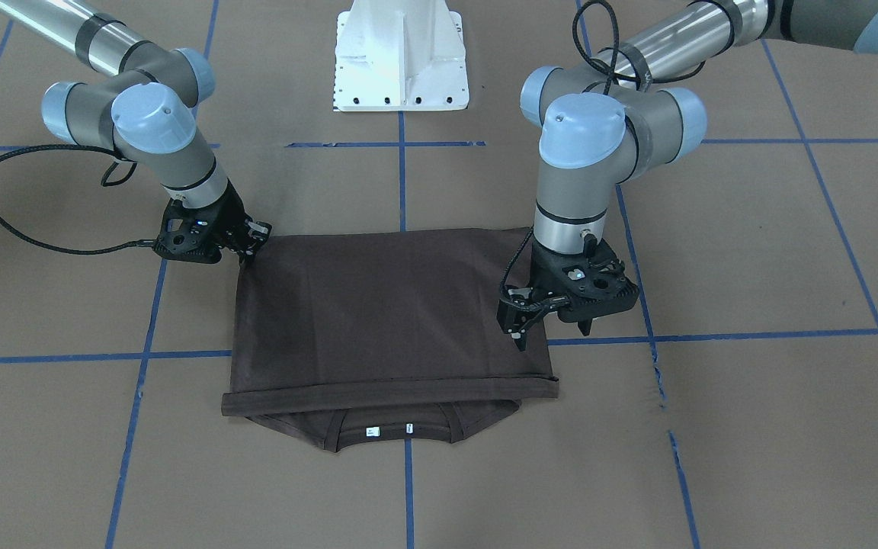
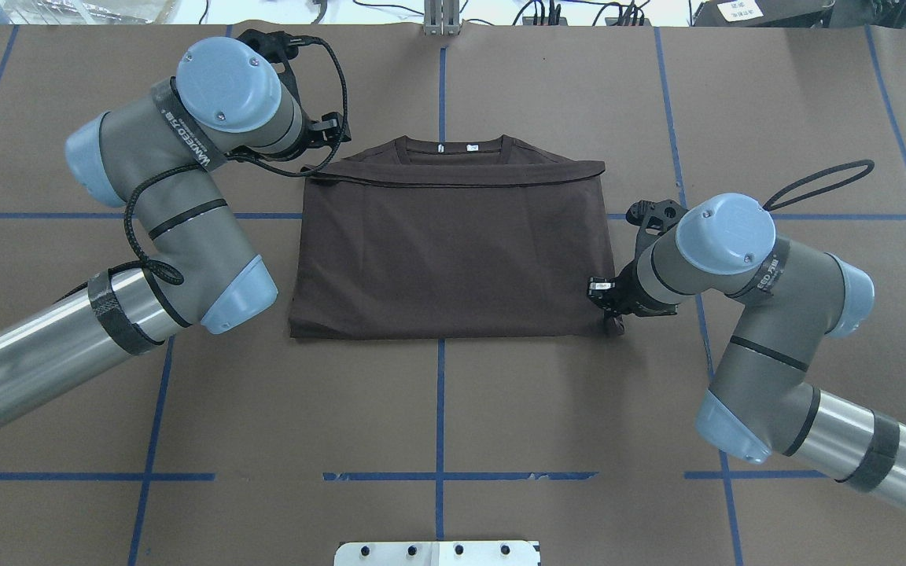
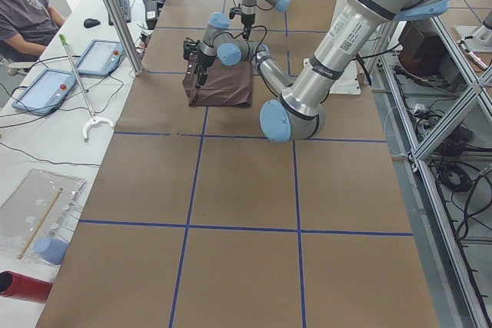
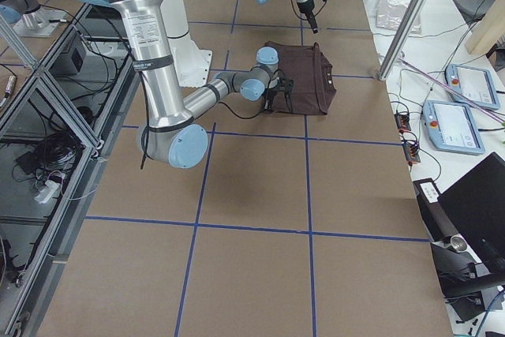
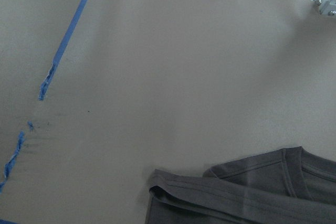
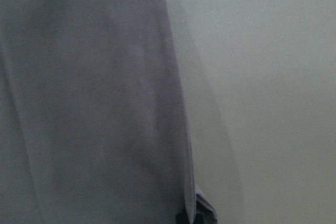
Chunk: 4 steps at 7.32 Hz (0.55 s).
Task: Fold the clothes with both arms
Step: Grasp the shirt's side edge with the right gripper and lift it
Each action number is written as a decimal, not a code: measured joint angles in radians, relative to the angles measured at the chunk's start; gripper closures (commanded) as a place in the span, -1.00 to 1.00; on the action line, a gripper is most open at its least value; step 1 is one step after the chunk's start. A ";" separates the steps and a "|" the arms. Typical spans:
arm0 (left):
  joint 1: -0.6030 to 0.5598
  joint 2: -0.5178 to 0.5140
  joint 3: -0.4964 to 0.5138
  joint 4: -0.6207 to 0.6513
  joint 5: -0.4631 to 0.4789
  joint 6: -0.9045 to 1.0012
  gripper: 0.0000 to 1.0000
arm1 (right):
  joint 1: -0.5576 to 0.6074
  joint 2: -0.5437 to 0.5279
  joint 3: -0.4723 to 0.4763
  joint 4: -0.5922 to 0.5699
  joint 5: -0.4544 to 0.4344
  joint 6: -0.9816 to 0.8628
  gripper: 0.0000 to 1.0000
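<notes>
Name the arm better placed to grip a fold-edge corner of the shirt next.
Probably the right: the right pincer sits low at the T-shirt corner nearest the robot, while the left pincer hangs open, higher, near the opposite side.

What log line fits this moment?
T-shirt folded, flat | left gripper open, raised by collar-side corner | right gripper at hem-side corner, grip unclear

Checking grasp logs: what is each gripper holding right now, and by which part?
Right gripper seems to pinch the T-shirt at its folded corner nearest the robot; left gripper hangs open, holding nothing.
</notes>
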 measured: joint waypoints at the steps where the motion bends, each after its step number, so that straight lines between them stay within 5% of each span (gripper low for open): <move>1: 0.000 0.000 -0.002 0.000 0.000 -0.001 -1.00 | -0.021 -0.040 0.046 0.000 0.000 0.001 1.00; 4: -0.001 0.007 -0.020 0.000 0.004 -0.003 -1.00 | -0.164 -0.278 0.313 0.000 0.005 0.035 1.00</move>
